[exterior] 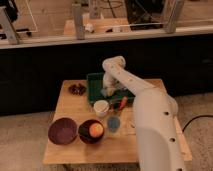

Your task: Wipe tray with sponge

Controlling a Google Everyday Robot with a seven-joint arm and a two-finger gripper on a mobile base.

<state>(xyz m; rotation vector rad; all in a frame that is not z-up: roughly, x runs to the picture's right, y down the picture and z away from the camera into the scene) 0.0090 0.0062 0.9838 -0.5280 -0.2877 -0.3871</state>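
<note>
The dark green tray (95, 82) lies at the back middle of the wooden table (75, 110). My white arm reaches from the lower right over the table, and its gripper (107, 90) is down inside the tray, near its middle. A small pale, bluish sponge (104, 93) shows right at the gripper's tip, on the tray floor. The arm hides the tray's right part.
A white cup (101, 107) stands just in front of the tray, with a blue cup (113, 123) nearer. An orange-red object (122, 103) lies by the tray's front right. Two dark purple bowls (62, 131) sit front left, one (85, 135) holding an orange (96, 130). A dark reddish item (76, 89) is left of the tray.
</note>
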